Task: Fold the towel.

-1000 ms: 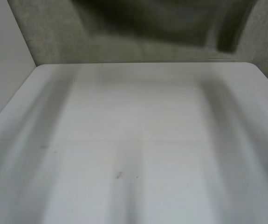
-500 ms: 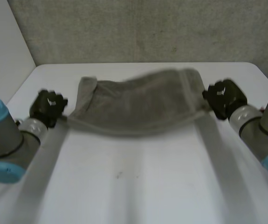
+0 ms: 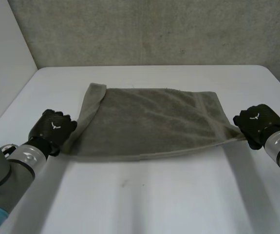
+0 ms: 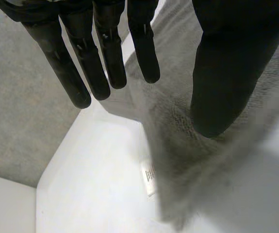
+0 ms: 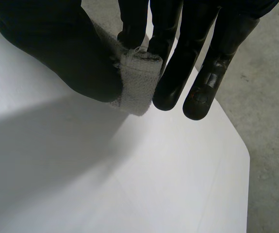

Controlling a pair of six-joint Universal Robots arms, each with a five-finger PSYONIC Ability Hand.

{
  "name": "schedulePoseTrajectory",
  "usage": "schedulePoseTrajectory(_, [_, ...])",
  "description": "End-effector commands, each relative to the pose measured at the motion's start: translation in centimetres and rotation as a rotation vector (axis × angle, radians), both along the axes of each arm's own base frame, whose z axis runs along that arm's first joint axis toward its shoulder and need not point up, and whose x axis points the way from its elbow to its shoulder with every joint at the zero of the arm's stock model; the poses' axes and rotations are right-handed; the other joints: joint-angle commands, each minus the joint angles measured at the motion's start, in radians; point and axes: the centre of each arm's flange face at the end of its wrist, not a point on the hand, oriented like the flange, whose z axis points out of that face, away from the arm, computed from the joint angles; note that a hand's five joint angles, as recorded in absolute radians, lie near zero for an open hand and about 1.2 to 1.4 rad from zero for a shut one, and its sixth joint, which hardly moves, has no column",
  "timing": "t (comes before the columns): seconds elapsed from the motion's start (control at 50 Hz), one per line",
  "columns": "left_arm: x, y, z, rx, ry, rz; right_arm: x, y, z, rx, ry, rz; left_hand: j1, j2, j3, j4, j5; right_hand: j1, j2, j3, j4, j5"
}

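Observation:
A grey-olive towel (image 3: 154, 122) lies spread across the white table (image 3: 154, 195), and its left end is turned up in a fold. My left hand (image 3: 54, 127) is at the towel's near left corner. In the left wrist view its fingers (image 4: 105, 63) are straight and stand apart from the thumb, with the towel (image 4: 188, 160) loose by the thumb and a small label showing on its edge. My right hand (image 3: 256, 124) is at the near right corner. There the thumb (image 5: 66, 53) and fingers pinch the towel's corner (image 5: 137, 80) just above the table.
A grey speckled wall (image 3: 154, 29) rises behind the table's far edge. A white panel (image 3: 3, 58) stands along the left side. The table's right edge (image 3: 278, 80) runs close to my right arm.
The towel, stretched in the air between both hands half a second ago, now lies on the table. Both hands came down and nearer. The left hand's fingers have opened off the cloth.

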Motion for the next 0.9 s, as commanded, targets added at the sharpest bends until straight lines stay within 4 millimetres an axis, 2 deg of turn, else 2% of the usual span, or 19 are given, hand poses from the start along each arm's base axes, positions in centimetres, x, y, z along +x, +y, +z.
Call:
schedulePoseTrajectory(0.02, [1.6, -1.4, 0.2, 0.004, 0.038, -0.034, -0.3, -0.2, -0.4, 0.009, -0.014, -0.013, 0.058, 0.061, 0.061, 0.061, 0.063, 0.438, 0.214, 0.207, 0.200, 0.238])
schedulePoseTrajectory(0.06, [2.7, -2.2, 0.0, 0.024, 0.063, -0.056, -0.3, -0.3, -0.5, 0.024, -0.044, -0.012, 0.058, 0.061, 0.061, 0.061, 0.063, 0.438, 0.214, 0.207, 0.200, 0.238])
schedulePoseTrajectory(0.12, [3.2, -2.4, -0.2, 0.039, 0.076, -0.064, -0.1, -0.2, -0.6, 0.038, -0.079, -0.003, 0.058, 0.061, 0.061, 0.061, 0.063, 0.438, 0.214, 0.207, 0.200, 0.238])
schedulePoseTrajectory(0.16, [4.2, -2.9, -1.1, 0.092, 0.104, -0.080, -0.1, -0.2, -0.6, 0.044, -0.095, -0.001, 0.064, 0.067, 0.067, 0.067, 0.068, 0.438, 0.214, 0.207, 0.200, 0.238])
schedulePoseTrajectory(0.22, [4.6, -2.9, -1.8, 0.132, 0.129, -0.109, -0.2, -0.3, -0.7, 0.049, -0.109, -0.005, 0.073, 0.076, 0.075, 0.076, 0.077, 0.438, 0.214, 0.207, 0.200, 0.238])
schedulePoseTrajectory(0.38, [4.9, -3.1, -2.9, 0.161, 0.168, -0.181, -0.2, -0.3, -0.8, 0.054, -0.109, -0.006, 0.076, 0.079, 0.078, 0.079, 0.080, 0.438, 0.214, 0.207, 0.200, 0.238])
schedulePoseTrajectory(0.58, [5.1, -3.4, -4.4, 0.185, 0.144, -0.184, -0.2, -0.1, -0.9, 0.060, -0.108, -0.007, 0.088, 0.091, 0.090, 0.090, 0.092, 0.438, 0.214, 0.207, 0.200, 0.238])
schedulePoseTrajectory(0.64, [5.1, -3.6, -5.0, 0.194, 0.140, -0.186, -0.2, -0.1, -1.0, 0.060, -0.108, -0.007, 0.187, 0.191, 0.190, 0.190, 0.192, 0.438, 0.214, 0.207, 0.200, 0.238])
schedulePoseTrajectory(0.68, [5.2, -4.0, -5.8, 0.195, 0.138, -0.187, -0.2, -0.1, -1.2, 0.066, -0.107, -0.009, 0.374, 0.378, 0.377, 0.377, 0.379, 0.438, 0.214, 0.207, 0.200, 0.238])
schedulePoseTrajectory(0.74, [5.2, -4.2, -6.1, 0.195, 0.137, -0.185, -0.2, -0.1, -1.2, 0.066, -0.107, -0.009, 0.455, 0.458, 0.457, 0.457, 0.459, 0.438, 0.214, 0.207, 0.200, 0.238])
schedulePoseTrajectory(0.76, [5.3, -4.5, -6.3, 0.188, 0.135, -0.183, -0.3, -0.1, -1.2, 0.066, -0.106, -0.012, 0.559, 0.562, 0.562, 0.562, 0.564, 0.438, 0.214, 0.207, 0.200, 0.238])
schedulePoseTrajectory(0.78, [5.3, -4.8, -6.3, 0.175, 0.129, -0.181, -0.3, -0.2, -1.2, 0.065, -0.106, -0.013, 0.755, 0.758, 0.758, 0.758, 0.759, 0.438, 0.214, 0.207, 0.200, 0.238])
schedulePoseTrajectory(0.9, [5.6, -5.3, -4.8, 0.126, 0.109, -0.160, -0.4, -0.5, -0.7, 0.045, -0.103, -0.023, 0.777, 0.780, 0.780, 0.780, 0.782, 0.438, 0.214, 0.207, 0.200, 0.238])
